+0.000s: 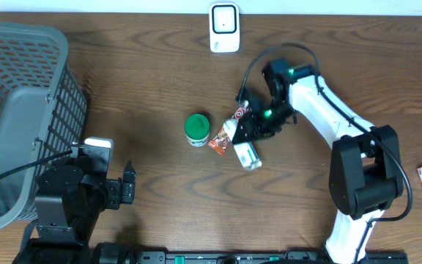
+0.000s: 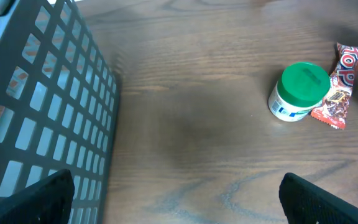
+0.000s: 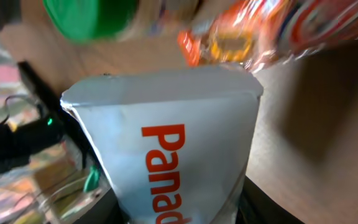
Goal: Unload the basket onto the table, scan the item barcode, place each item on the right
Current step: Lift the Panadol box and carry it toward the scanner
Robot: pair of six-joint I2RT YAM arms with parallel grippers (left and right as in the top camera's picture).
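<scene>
R gripper had its jaws clamped on the box, mid-table, right against the snack pack, jar just past that. Couldn't tell if the box was off the wood yet. Grip made sense to me: it had to go to the scanner, well apart at the far edge. L gripper sat near the basket, jaws wide, holding nothing. Box was white-grey card with orange "Panad" lettering. No barcode showing, so prob needs a turn.
</scene>
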